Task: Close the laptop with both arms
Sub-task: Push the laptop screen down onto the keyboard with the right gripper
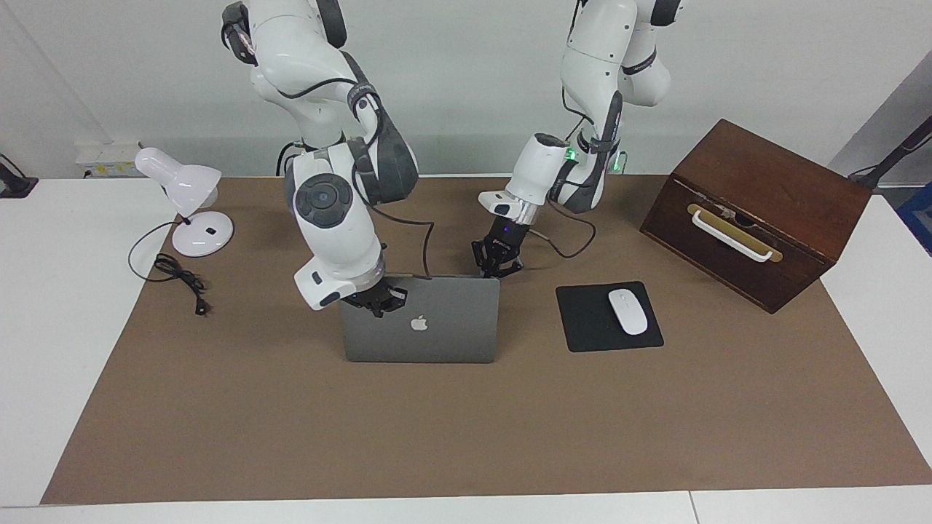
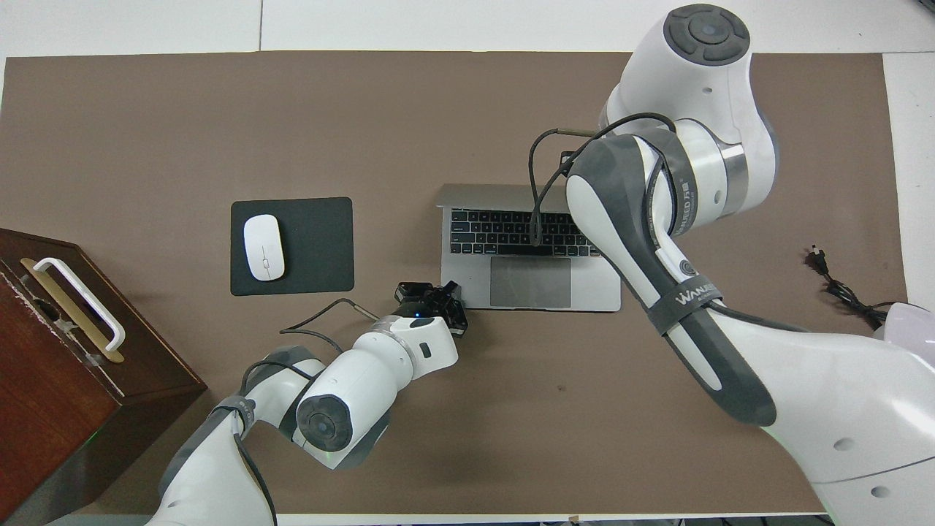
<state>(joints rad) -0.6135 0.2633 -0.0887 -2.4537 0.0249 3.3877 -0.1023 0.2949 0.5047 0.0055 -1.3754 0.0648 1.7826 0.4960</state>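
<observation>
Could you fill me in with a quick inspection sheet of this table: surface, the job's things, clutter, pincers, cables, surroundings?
Surface: brown mat over a white table.
Job's things: laptop open, lid partly tilted down toward the keys.
Clutter: mouse on a black pad; wooden box at the left arm's end; white lamp at the right arm's end.
Pincers: right pincer shut, at the lid's outer face near its top edge; left pincer shut, at the base's near corner.
Cables: lamp cord coiled on the mat; arm cables hang loose.
Surroundings: plain wall.
</observation>
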